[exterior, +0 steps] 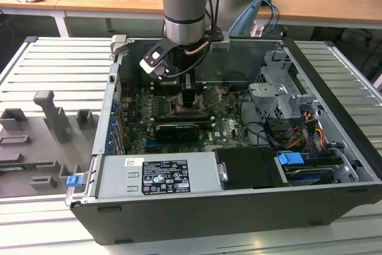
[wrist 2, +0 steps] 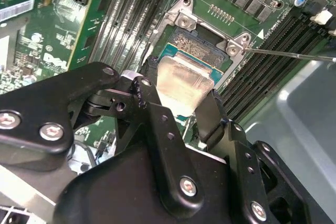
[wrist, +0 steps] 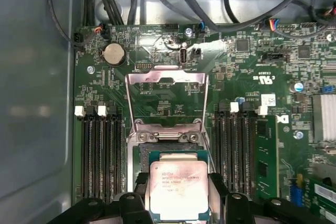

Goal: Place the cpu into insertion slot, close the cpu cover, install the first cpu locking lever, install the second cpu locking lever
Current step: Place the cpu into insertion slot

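My gripper [wrist: 178, 195] is shut on the cpu [wrist: 177, 179], a flat square chip with a pale metal face, one black finger [wrist: 140, 192] on each side. The cpu [wrist 2: 184, 80] hangs tilted just over the near part of the insertion slot [wrist 2: 202, 45], whose dark contact field and grey rim [wrist: 163, 139] lie bare. The cpu cover [wrist: 165, 80], a thin silvery frame, stands swung open at the slot's far side. A thin metal locking lever [wrist 2: 294, 54] sticks out free beside the slot. In the exterior view the gripper [exterior: 192, 101] reaches down into the computer case.
Long black memory slots [wrist: 97, 156] flank the slot on both sides [wrist: 239, 150]. Cables [wrist: 210, 3] run along the case wall beyond the board. A grey power supply [exterior: 158, 174] and a drive cage [exterior: 280, 97] stand inside the case [exterior: 334, 82].
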